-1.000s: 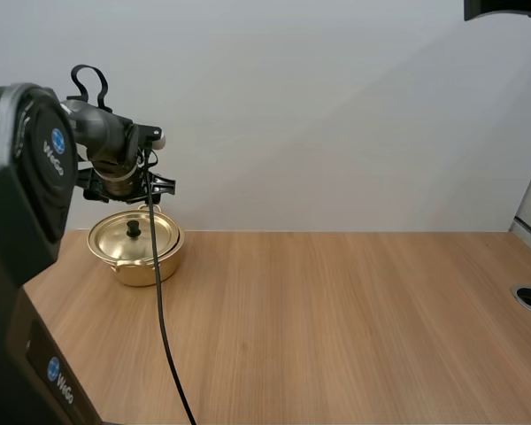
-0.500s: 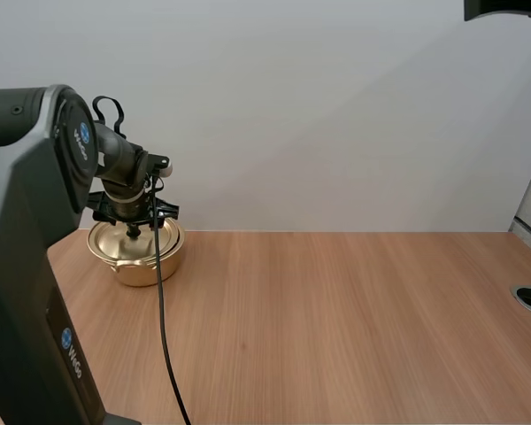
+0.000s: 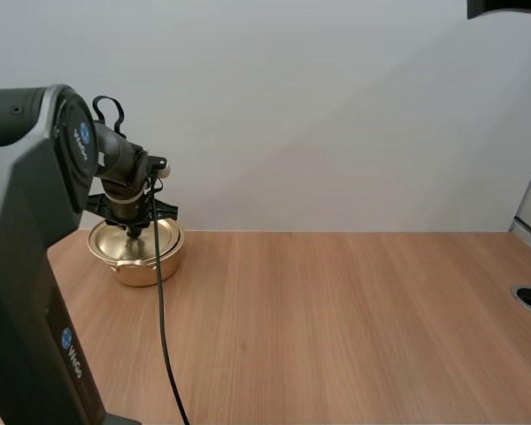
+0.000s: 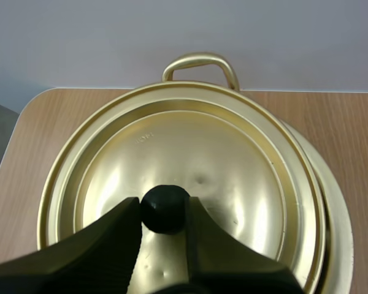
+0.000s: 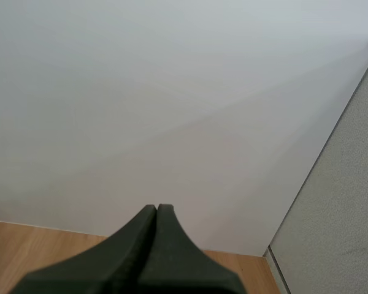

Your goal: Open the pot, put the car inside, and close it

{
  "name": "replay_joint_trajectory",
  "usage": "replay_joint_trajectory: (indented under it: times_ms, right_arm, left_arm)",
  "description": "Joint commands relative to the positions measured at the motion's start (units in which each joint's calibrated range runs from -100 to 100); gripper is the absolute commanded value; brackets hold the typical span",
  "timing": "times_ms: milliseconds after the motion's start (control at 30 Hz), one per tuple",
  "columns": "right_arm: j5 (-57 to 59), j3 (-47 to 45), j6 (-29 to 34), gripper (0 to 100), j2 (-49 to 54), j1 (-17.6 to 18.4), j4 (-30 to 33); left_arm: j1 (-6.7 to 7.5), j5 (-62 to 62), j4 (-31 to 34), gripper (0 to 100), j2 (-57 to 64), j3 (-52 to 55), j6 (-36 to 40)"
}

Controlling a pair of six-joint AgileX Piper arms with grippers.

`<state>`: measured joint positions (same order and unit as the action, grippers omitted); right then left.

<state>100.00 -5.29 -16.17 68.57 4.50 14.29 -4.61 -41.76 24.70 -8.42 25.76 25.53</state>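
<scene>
L fingers [image 4: 119, 236] pinch the black round knob [image 4: 164, 207] of the gold metal lid [image 4: 227, 153]. The lid sits askew on the gold metal pot [image 3: 146, 264] directly beneath them, pot's loop handle just beyond the tips. Pot rests on the light wooden bench [image 3: 336, 319]. R fingers [image 5: 141, 242] pressed together in one wedge.

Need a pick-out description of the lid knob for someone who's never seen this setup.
On the wooden table, at its far left corner near the wall, sits a gold pot with its gold lid on. At the lid's centre is the knob: a small round black ball, the only dark part on the shiny metal, pinched between the black fingers of the left gripper.
</scene>
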Motion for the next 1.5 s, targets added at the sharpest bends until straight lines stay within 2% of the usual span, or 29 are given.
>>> replay_joint_trajectory:
  times_ms: [0, 267, 533, 867, 1467]
  right_arm:
    - [0.0, 0.0, 0.1, 0, 0.0, 0.0, -0.1]
    - [0.0, 0.0, 0.1, 0, 0.0, 0.0, -0.1]
    - [0.0, 0.0, 0.1, 0, 0.0, 0.0, -0.1]
    - [0.0, 0.0, 0.1, 0, 0.0, 0.0, -0.3]
    - [0.0, 0.3, 0.1, 0, 0.9, 0.0, -0.7]
  left_arm:
    - [0.01, 0.3, 0.0, 0, 0.0, 0.0, 0.1]
    - [0.01, 3.0, 0.0, 0, 1.0, -0.3, 0.1]
    - [0.01, -11.0, -5.7, 0, 2.1, -5.6, 0.1]
    - [0.01, -12.3, -8.8, 0, 2.1, -5.6, -0.7]
    - [0.01, -11.8, -9.0, 0, -2.1, -5.4, -1.8]
